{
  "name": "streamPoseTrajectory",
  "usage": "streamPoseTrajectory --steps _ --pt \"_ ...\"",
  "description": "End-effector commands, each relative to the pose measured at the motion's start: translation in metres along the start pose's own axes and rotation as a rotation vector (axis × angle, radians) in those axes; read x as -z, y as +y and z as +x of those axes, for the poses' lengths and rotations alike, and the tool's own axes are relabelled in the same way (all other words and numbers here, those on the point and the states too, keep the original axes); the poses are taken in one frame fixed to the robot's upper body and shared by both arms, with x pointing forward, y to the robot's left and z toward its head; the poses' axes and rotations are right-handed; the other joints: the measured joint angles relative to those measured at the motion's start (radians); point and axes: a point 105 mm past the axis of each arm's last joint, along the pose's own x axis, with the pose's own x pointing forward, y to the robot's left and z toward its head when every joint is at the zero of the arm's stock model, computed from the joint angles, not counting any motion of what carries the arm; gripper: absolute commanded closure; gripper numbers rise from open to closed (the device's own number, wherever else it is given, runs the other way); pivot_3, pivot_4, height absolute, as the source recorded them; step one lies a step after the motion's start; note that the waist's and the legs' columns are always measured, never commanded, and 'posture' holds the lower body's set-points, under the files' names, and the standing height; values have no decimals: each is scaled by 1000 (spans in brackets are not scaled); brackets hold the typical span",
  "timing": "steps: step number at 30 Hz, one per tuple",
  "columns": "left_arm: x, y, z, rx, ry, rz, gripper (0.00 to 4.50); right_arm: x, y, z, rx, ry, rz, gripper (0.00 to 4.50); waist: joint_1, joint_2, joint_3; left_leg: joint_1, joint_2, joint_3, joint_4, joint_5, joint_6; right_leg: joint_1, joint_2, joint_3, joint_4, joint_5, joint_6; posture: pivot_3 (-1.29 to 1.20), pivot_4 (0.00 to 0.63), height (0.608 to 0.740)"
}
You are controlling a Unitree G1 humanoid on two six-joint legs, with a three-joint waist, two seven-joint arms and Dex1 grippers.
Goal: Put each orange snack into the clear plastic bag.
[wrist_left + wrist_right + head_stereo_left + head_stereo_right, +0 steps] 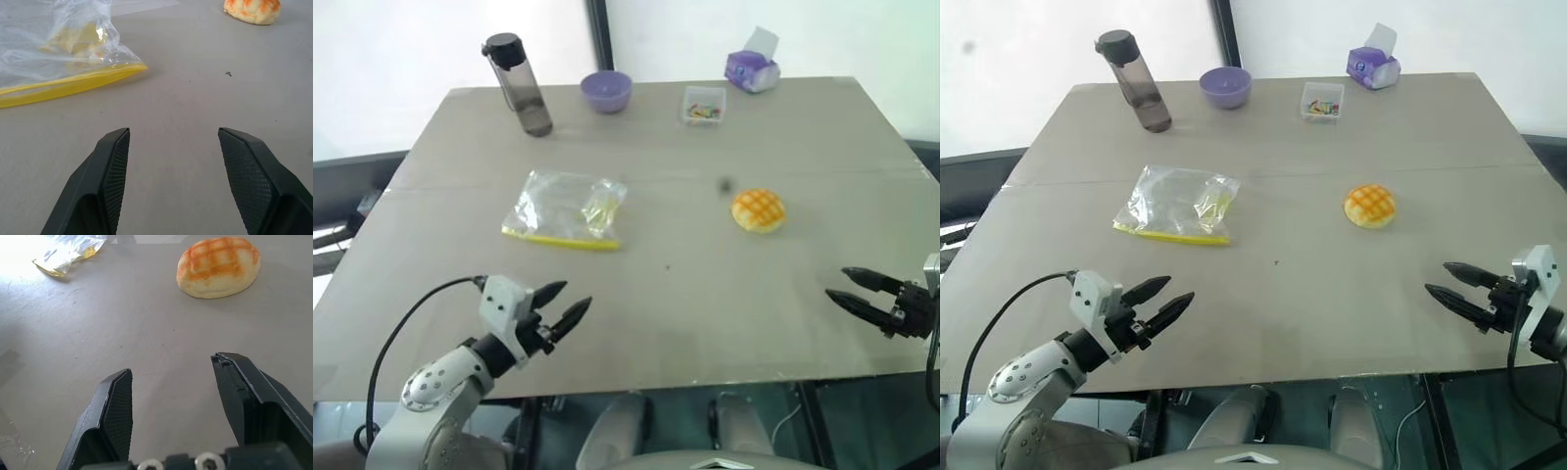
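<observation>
Snack (pixel 219 268) is lying ahead of my right gripper (pixel 1449 281), jaws apart; I'm not lined up squarely, left gripper (pixel 566 305) gaping near bag (pixel 566 210).

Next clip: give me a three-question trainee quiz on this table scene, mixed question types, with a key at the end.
1. True or false: the orange snack is already inside the clear plastic bag.
2. Which item stands at the far edge of the table, nearest the robot's left? A) the dark water bottle B) the purple bowl C) the tissue pack
3. Fill in: the left gripper and the right gripper both have their fingers ____ and hold nothing.

Key: 1 false, the snack lies bare on the table, apart from the bag. 2 A. 3 open.
</observation>
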Motion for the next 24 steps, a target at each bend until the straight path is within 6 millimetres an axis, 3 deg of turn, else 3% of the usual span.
streamPoseTrajectory --steps 1,24 --pt "-11 0 -4 0 -32 40 1479 -17 0 -2 2 -44 -52 1643 1 0 0 0 0 0 0 0 0 0 0 0 0 0 0 0 150 740" --pt "-13 8 9 -6 -38 67 1479 -23 13 8 1 -92 -67 1643 1 0 0 0 0 0 0 0 0 0 0 -1 -1 0 0 0 150 740"
